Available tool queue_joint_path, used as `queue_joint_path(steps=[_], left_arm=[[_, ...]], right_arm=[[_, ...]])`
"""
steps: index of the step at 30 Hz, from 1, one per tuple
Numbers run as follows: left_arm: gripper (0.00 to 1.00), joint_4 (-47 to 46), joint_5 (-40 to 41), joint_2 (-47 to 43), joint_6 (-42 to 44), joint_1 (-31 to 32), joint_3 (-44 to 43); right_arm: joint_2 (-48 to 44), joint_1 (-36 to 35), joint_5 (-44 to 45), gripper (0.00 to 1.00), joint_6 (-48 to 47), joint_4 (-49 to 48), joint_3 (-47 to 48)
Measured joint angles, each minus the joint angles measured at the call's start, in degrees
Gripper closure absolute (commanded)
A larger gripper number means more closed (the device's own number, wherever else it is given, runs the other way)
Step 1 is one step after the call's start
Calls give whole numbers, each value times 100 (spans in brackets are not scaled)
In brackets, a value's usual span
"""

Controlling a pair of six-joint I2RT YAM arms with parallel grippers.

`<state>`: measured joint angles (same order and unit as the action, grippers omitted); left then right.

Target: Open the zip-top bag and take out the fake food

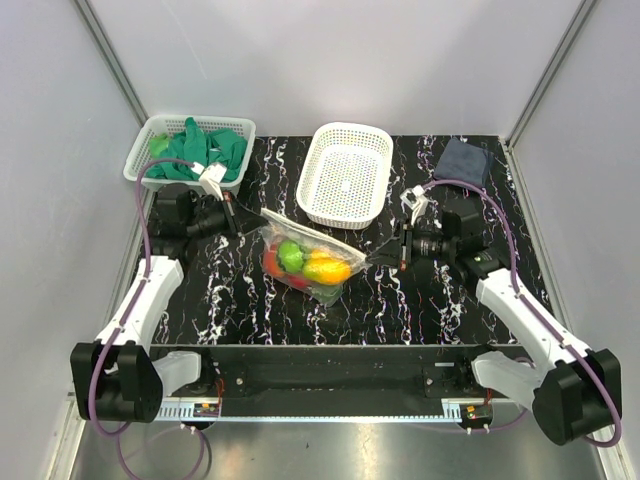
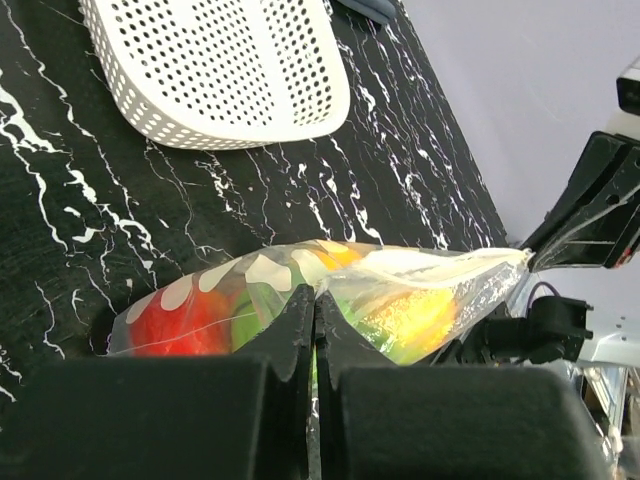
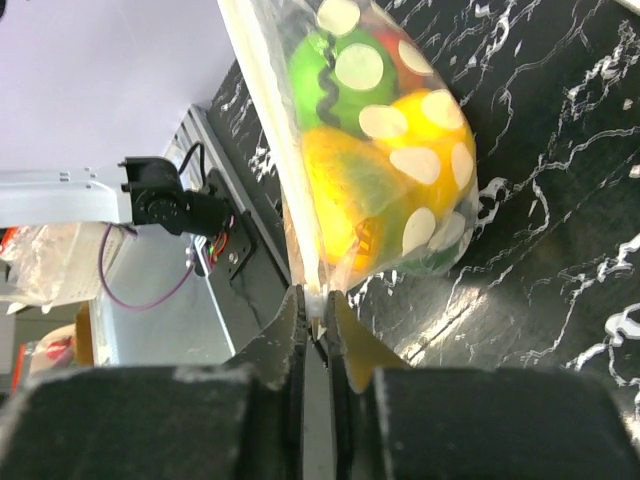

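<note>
clear crinkled zip-top bag (image 1: 298,233), glossy rounded fake food (image 1: 312,265), black marbled table (image 1: 430,300)

Left claw (image 2: 315,303) tight on zip-top bag (image 2: 432,277)

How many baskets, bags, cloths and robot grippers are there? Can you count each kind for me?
Baskets: 2 (glove basket, empty basket)
Bags: 1 (zip-top bag)
Cloths: 1 (dark cloth)
Grippers: 2 (left gripper, right gripper)
Total: 6

White basket (image 1: 345,185) mid-table; green gloves (image 1: 205,150) in another basket (image 1: 232,124), far left; dark cloth (image 1: 466,160) far right.
</note>
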<state>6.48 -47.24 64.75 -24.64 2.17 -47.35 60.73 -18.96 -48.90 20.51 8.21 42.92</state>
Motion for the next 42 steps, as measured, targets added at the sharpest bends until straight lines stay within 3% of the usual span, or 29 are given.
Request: queue_joint_path(steps=[1, 2, 4, 5, 13, 24, 35, 42], left_arm=[[100, -13, -55, 20, 39, -2, 0], [100, -22, -101, 26, 76, -4, 0], [100, -39, -181, 28, 138, -31, 0], [100, -66, -221, 26, 179, -48, 0], [100, -166, -555, -81, 393, -72, 2], [100, -229, -669, -129, 479, 4, 13], [100, -234, -745, -127, 501, 85, 13], [100, -236, -813, -127, 498, 144, 13]], right_arm=[[11, -11, 2, 80, 13, 42, 17], [37, -17, 4, 67, 22, 142, 68], [181, -22, 9, 58, 39, 328, 284], [302, -22, 17, 49, 35, 391, 446], [1596, -57, 28, 24, -175, 734, 2059], [3436, -581, 63, 26, -916, 1364, 4258], [4750, -748, 118, 38, -1174, 1827, 5674], [5230, -846, -81, 40, -1596, 2076, 6262]])
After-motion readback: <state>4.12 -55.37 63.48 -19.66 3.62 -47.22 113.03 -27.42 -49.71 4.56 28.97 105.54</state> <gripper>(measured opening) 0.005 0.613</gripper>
